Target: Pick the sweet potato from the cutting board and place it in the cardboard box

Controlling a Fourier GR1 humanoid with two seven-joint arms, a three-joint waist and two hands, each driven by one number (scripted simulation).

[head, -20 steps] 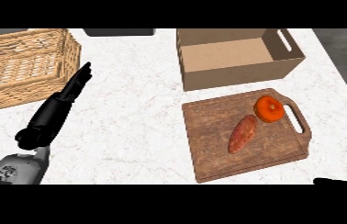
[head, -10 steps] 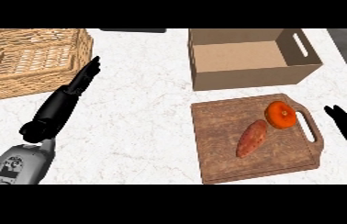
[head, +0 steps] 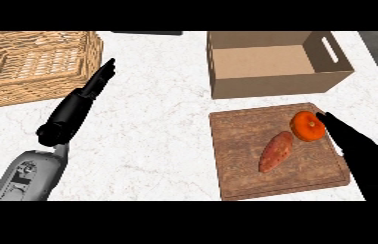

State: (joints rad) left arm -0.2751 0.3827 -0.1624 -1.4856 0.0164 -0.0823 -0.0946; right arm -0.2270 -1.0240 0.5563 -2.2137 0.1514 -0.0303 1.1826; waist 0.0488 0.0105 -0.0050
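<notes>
A reddish-brown sweet potato (head: 275, 151) lies slanted on the wooden cutting board (head: 244, 178) at the lower right. Beside it, toward the board's far right corner, sits an orange tomato-like fruit (head: 306, 126). The open cardboard box (head: 273, 83) stands just behind the board, with nothing showing inside it. My right hand (head: 354, 145) comes in from the right edge over the board's right side, fingers straight, its tips close to the orange fruit and holding nothing. My left hand (head: 77, 105) rests at the left with fingers straight, pointing toward the back.
A woven wicker basket (head: 44, 63) occupies the back left corner, just left of my left hand's fingers. A dark object (head: 148, 33) shows at the back edge. White marble counter (head: 155, 133) lies between my left arm and the board.
My right hand has come further in from the right, over the board's right edge toward the orange fruit. The view has shifted slightly. My left hand has kept its pose.
</notes>
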